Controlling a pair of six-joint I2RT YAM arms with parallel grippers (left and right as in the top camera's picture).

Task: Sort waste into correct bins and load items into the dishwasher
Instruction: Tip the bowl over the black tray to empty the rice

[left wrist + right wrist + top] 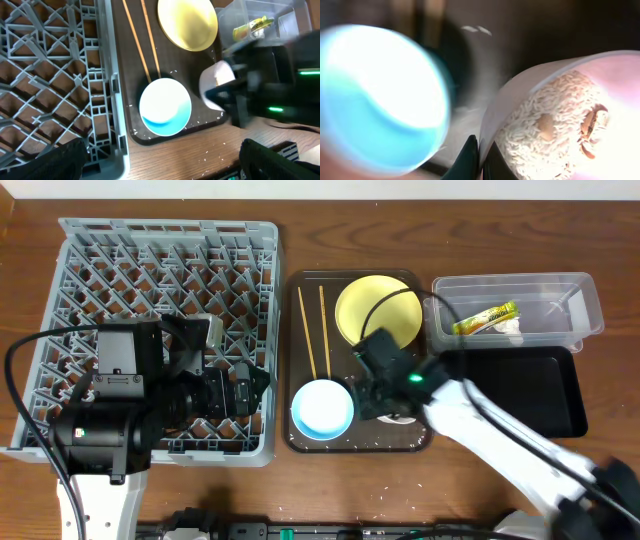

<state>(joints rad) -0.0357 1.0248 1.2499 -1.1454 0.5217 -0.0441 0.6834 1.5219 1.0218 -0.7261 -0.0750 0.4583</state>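
Observation:
My right gripper (388,398) is shut on the rim of the small white bowl (555,125), which holds whitish rice and sits tilted over the dark-brown serving tray (300,438); its fingers (481,159) pinch the bowl wall. The light-blue bowl (322,408), yellow plate (368,305) and two chopsticks (308,330) lie on that tray. My left gripper (250,392) is open and empty over the grey dish rack's (170,235) front right edge. The clear tub (590,300) holds the snack wrapper (485,318) and white tissue (512,327).
The shallow black tray (540,395) lies in front of the clear tub, right of the serving tray. Loose rice crumbs (210,159) lie on the wooden table in front of the serving tray and on the tray's front edge.

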